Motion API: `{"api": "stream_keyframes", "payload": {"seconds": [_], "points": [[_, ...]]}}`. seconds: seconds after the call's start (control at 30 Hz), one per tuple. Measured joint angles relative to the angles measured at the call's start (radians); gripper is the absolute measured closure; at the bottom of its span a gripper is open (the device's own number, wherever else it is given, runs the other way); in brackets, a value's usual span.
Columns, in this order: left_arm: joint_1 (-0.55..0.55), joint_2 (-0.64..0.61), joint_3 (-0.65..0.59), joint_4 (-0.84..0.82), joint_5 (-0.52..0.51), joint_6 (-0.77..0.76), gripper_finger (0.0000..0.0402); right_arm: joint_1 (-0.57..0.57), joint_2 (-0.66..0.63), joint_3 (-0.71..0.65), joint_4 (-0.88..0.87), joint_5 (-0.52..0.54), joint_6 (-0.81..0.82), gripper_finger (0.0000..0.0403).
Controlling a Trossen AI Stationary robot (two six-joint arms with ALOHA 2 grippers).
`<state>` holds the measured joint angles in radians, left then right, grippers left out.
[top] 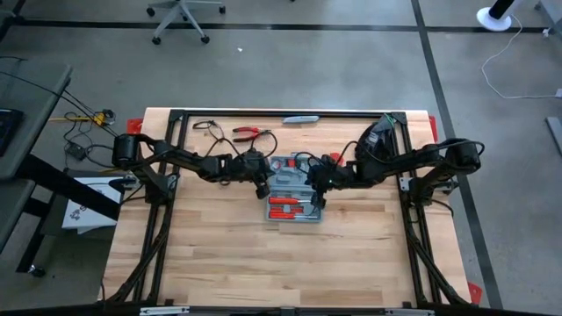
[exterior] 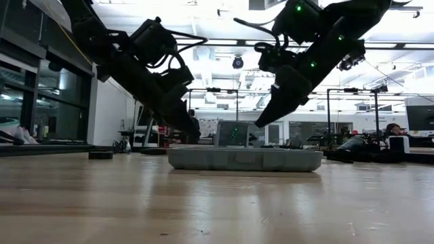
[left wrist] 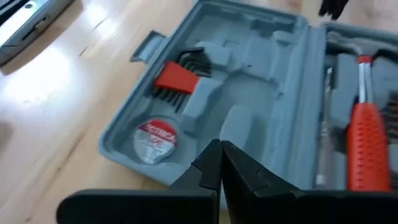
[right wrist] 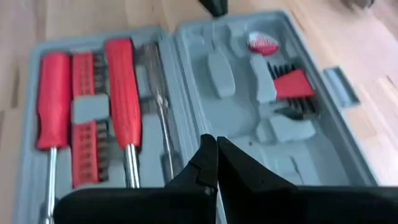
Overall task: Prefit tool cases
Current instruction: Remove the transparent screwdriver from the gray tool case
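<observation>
The tool case (top: 294, 191) lies open and flat near the middle of the wooden tabletop (top: 263, 263), both halves facing up. One half holds red-handled screwdrivers (right wrist: 124, 93) and a rack of bits; the other holds a red set of hex keys (left wrist: 177, 78) and a small round tape measure (left wrist: 155, 135). The left pincer (left wrist: 219, 163) hangs just above the half with the hex keys, its fingers pressed together and holding nothing. The right pincer (right wrist: 214, 160) hovers over the hinge line, likewise pinched together and empty. Loose red pliers (top: 248, 133) lie near the far edge.
</observation>
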<state>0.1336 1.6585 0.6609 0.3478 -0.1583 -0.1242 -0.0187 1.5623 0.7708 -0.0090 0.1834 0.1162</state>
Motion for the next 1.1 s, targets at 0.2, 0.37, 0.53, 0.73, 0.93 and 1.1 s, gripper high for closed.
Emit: {"api": "stream_keyframes", "payload": {"seconds": [0.2, 0.37, 0.53, 0.73, 0.93, 1.1], "points": [[-0.04, 0.0, 0.0, 0.0, 0.03, 0.013, 0.0401, -0.025, 0.0, 0.0, 0.115, 0.0, -0.037, 0.0403], [-0.061, 0.0, 0.0, 0.005, 0.037, 0.028, 0.0401, -0.038, 0.0, 0.0, 0.17, 0.001, -0.02, 0.0403], [-0.063, 0.0, -0.001, 0.041, 0.037, 0.044, 0.0401, -0.035, 0.0, 0.0, 0.171, -0.001, -0.02, 0.0403], [-0.063, 0.0, -0.001, 0.091, 0.037, 0.045, 0.0401, -0.017, 0.0, 0.0, 0.166, -0.02, 0.016, 0.0403], [-0.062, 0.0, -0.001, 0.144, 0.061, 0.025, 0.0401, 0.041, 0.0, 0.0, 0.131, -0.062, 0.059, 0.0403], [-0.064, 0.0, 0.008, 0.206, 0.077, 0.028, 0.0401, 0.07, 0.0, 0.0, 0.13, -0.061, 0.052, 0.0403]]}}
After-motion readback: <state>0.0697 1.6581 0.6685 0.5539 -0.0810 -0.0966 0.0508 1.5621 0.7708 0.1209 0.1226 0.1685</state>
